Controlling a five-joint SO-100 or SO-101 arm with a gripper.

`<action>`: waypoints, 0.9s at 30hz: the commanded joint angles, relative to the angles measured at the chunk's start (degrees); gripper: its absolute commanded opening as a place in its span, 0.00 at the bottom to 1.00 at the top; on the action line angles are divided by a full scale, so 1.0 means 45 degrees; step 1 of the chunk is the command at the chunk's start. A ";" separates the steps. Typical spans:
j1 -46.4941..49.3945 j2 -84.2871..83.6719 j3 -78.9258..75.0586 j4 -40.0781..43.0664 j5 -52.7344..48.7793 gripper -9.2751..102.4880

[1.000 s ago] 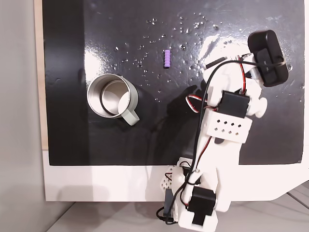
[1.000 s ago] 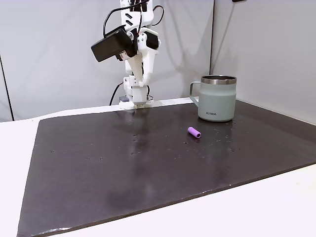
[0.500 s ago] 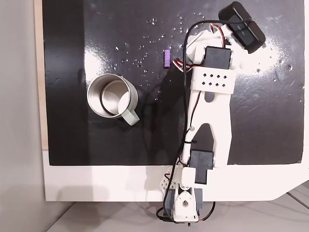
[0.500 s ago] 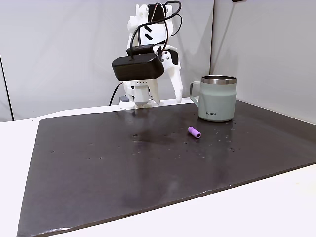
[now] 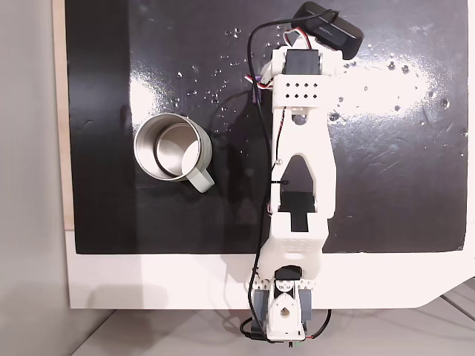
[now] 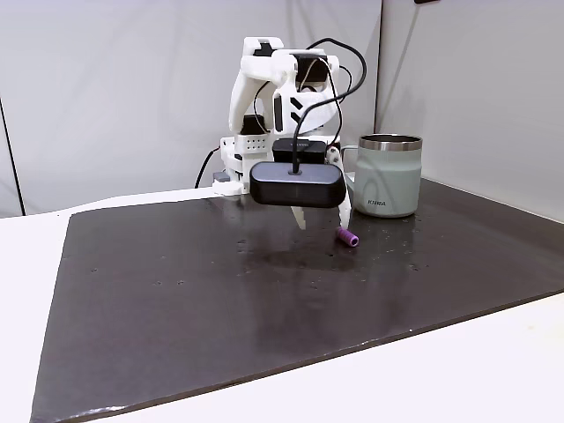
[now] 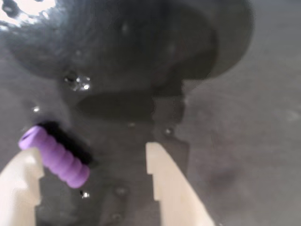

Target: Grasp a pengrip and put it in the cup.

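Pengrip (image 7: 55, 157) is lying on the worktop (image 7: 244, 141) beside my left finger; my jaws are hanging spread, gripping nothing. Cup (image 6: 388, 175) is standing apart.

Arm outstretched, tool (image 7: 91, 157) open, low.

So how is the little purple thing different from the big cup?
The pengrip is tiny, purple and ribbed; the cup is far bigger, smooth and grey-green with a shiny steel inside. The pengrip lies on its side; the cup stands upright. The cup has a handle; the pengrip has none. Both rest on the black mat.
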State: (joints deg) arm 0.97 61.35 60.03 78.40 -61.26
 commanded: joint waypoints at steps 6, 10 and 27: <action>-0.0684 -0.0625 -0.0918 -0.0801 0.0566 0.30; -0.1113 -0.0684 -0.0957 -0.0742 0.0840 0.30; -0.1875 -0.0879 0.0059 -0.0645 0.0664 0.20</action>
State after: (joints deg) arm -7.21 56.60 60.29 75.59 -57.48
